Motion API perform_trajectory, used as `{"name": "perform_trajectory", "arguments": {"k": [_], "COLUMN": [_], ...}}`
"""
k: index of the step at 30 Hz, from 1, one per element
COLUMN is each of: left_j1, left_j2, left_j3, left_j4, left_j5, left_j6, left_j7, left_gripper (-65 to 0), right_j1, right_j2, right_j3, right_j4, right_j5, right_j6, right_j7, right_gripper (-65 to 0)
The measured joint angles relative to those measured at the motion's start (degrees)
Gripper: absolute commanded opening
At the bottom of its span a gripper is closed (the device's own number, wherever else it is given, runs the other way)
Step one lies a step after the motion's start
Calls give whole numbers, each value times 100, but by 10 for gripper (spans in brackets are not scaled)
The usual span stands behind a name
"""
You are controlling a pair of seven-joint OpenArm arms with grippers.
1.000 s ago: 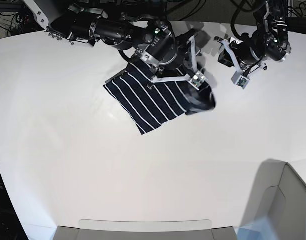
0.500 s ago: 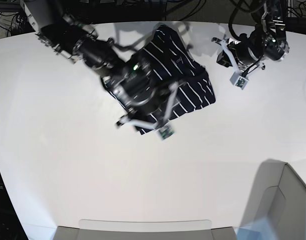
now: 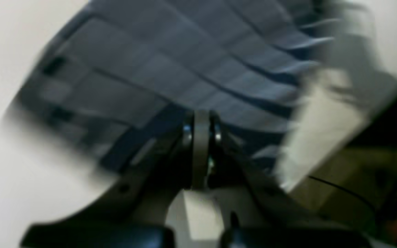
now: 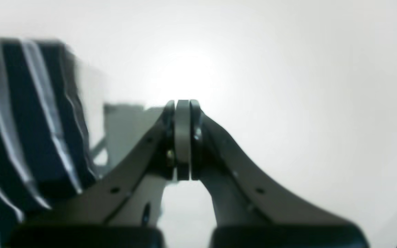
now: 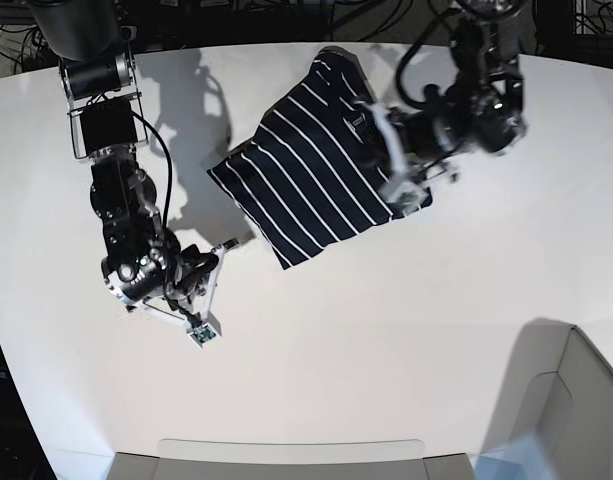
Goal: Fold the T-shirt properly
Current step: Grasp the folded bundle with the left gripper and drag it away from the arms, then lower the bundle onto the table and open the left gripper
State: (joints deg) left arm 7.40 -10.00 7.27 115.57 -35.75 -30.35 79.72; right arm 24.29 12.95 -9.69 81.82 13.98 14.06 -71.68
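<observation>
T-shirt (image 5: 306, 170): navy with thin white stripes, lying on the white table (image 5: 386, 340) around the 12 o'clock area in the base view, one narrow end pointing up toward 12, a corner down toward 6, and another poking out toward 10. Not a neat rectangle, tbh.

Left gripper (image 5: 406, 190): over the shirt's 4 o'clock side in the base view, kinda blurry. Fingers are pressed together; can't tell if any cloth is pinched in there.

Right gripper (image 5: 208, 330): off the shirt's 8 o'clock side, well apart from the cloth. Fingers are together with nothing between them.

Left wrist view: shirt fills most of the 12 o'clock half, pretty smeared, with the fingertips in front of it and a patch of shade over the fabric.

Right wrist view: shirt runs down the side from 10 to 8 o'clock, white tabletop at 3.
</observation>
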Motion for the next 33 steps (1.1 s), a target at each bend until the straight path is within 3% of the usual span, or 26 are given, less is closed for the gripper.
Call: {"name": "perform_trajectory", "arguments": {"k": [2,6,9,12,15,17,20,22,25,26,28,33], "left_j1": [-98,-350,-686,-863,-896,-955,-1126,-1174,-1154,-1169,-1217,-1141], "left_j2": [2,-101,-144,-177,-260,-280,-282,-393,-562,-575,-673,-546], "left_j3": [595,1987,2935,3126,3053,3012,2520,1792,-103,-680,-1401,-1523], "left_j4": [9,-37,-203,-649,-1320,-1808,-2245,-2350,-2382,-2382,-2354,-1862], "left_j5": [-44,17,-57,-87,22,31,-188,-201,-70,13,70,-74], "left_j6": [179,968,1270,1526,1561,1814,2535,3110,3803,3827,3812,3591], "left_j7": [-28,-24,-15,-31,-20,17,-22,-28,-63,-83,-168,-42], "left_gripper": [-650,-650,-650,-650,-650,-650,-650,-650,-650,-650,-650,-650], "right_j1": [50,44,15,7,-2,-24,-302,-501,-1043,-1222,-1469,-1766], "right_j2": [-15,17,-26,-11,50,79,190,323,474,507,562,592], "right_j3": [-11,-400,-734,-1108,-1580,-1862,-2199,-2433,-2629,-2660,-2682,-2621], "right_j4": [-391,-868,-1204,-1364,-1270,-1123,-557,-7,1060,1355,1926,2507], "right_j5": [-26,-24,26,-28,-133,-210,-273,-138,-35,44,33,-778], "right_j6": [57,389,450,461,435,407,533,1182,2109,2319,2424,2433], "right_j7": [48,431,601,616,629,623,603,267,-103,-133,-138,-173], "right_gripper": [-650,-650,-650,-650,-650,-650,-650,-650,-650,-650,-650,-650]}}
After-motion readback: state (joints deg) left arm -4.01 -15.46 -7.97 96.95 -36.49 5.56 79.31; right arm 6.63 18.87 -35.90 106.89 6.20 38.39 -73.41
